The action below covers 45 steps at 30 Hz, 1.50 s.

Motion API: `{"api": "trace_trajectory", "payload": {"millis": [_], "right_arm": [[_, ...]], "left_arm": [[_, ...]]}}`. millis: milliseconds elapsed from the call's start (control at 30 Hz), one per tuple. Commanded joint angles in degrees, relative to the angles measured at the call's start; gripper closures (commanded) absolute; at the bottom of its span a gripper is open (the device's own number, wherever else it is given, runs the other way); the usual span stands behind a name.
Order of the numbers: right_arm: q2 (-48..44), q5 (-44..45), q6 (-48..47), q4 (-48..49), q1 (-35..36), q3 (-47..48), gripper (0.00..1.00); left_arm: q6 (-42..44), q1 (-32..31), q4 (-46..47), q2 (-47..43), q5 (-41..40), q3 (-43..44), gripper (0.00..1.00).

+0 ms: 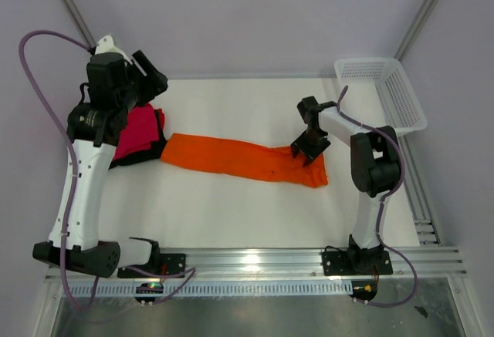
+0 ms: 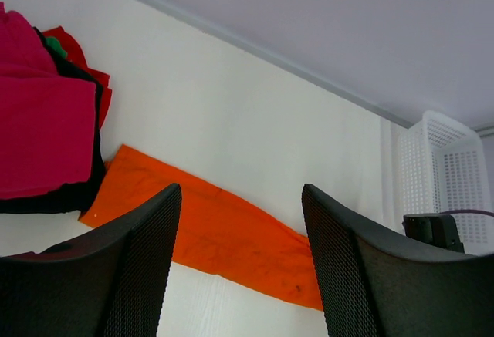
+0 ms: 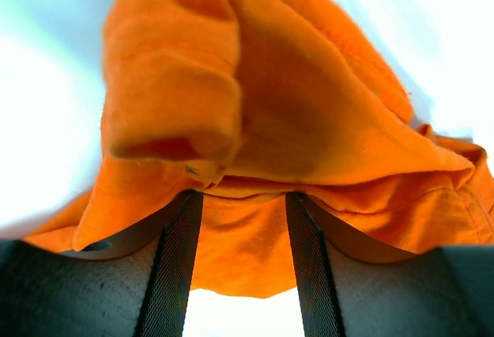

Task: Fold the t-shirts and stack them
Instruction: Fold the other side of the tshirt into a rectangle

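Note:
The orange t-shirt point(image 1: 239, 160) point(image 2: 224, 229) lies as a long narrow strip across the middle of the white table. My right gripper point(image 1: 307, 150) point(image 3: 243, 198) is down at its right end, open, with bunched orange cloth point(image 3: 270, 106) between and over its fingers. At the left the magenta-pink t-shirt point(image 1: 139, 129) point(image 2: 38, 129) lies folded on top of the black t-shirt point(image 1: 135, 157) point(image 2: 46, 198). My left gripper point(image 1: 150, 79) point(image 2: 241, 190) hangs open and empty above that pile, well off the table.
A white mesh basket point(image 1: 386, 90) point(image 2: 448, 167) stands at the back right corner. A red cloth point(image 2: 77, 55) with a green bit sticks out behind the pink and black pile. Metal rails run along the near edge point(image 1: 255, 260).

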Motion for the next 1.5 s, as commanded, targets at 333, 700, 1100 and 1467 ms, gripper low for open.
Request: {"api": "trace_trajectory", "payload": {"millis": [333,700,1100,1467], "right_arm": [[6.9,0.0,-11.0,-2.0,-2.8,13.8,0.48],[17.1,0.7,-15.9,-7.9,-5.3,32.9,0.49],[-1.9,7.3,-28.4,12.4,-5.4,20.0,0.5],[-17.8,11.2,-33.8,14.9,-3.0,12.6,0.5]], "left_arm": [[1.1,0.2,-0.1,-5.3,-1.1,2.5,0.28],[3.2,0.2,-2.9,-7.7,-4.9,6.0,0.21],[1.1,0.2,-1.4,-9.0,-1.4,0.9,0.19],[-2.1,0.2,2.8,-7.2,3.6,-3.8,0.19]]}}
